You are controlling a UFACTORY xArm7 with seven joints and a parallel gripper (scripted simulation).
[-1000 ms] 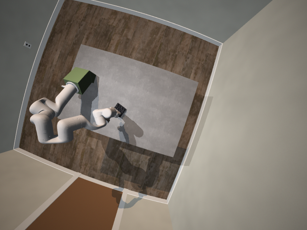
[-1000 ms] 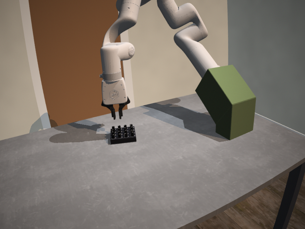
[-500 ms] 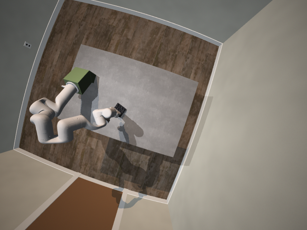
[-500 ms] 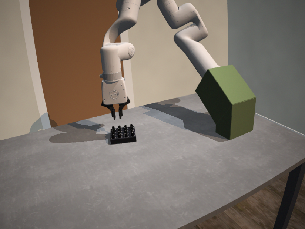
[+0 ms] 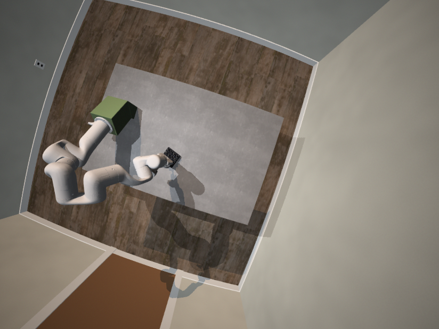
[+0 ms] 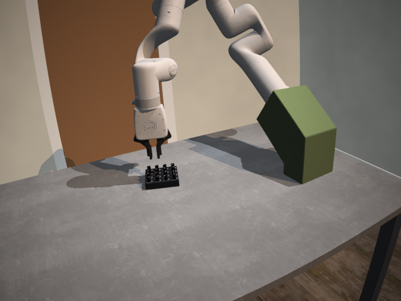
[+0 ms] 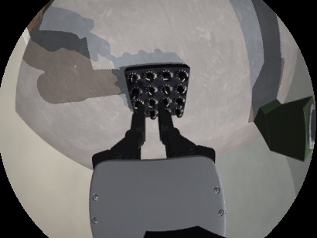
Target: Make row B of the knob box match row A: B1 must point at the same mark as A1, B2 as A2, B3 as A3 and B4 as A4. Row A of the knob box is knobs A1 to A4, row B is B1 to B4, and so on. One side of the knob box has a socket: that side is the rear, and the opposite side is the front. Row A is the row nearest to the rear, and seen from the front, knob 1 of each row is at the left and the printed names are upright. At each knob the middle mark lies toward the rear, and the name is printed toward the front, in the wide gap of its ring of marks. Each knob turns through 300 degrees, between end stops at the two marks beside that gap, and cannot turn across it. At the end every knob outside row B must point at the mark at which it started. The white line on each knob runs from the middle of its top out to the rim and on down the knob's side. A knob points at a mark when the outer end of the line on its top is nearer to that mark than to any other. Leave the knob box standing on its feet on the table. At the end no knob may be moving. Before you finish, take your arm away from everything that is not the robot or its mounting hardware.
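Note:
The black knob box [image 6: 161,177] stands on its feet on the grey table; it also shows in the overhead view [image 5: 172,155] and in the wrist view [image 7: 158,90]. It carries several small black knobs in rows, and their white lines are too small to read. My gripper [image 6: 154,157] hangs straight down a little above the box's far left part, not touching any knob. Its fingers are nearly shut with a narrow gap and hold nothing. In the wrist view the fingertips sit over the near edge of the box.
The green block [image 6: 299,132] that carries the arm's base stands on the table to the right of the box, but to its upper left in the overhead view [image 5: 114,114]. The table's far edge lies just behind the box.

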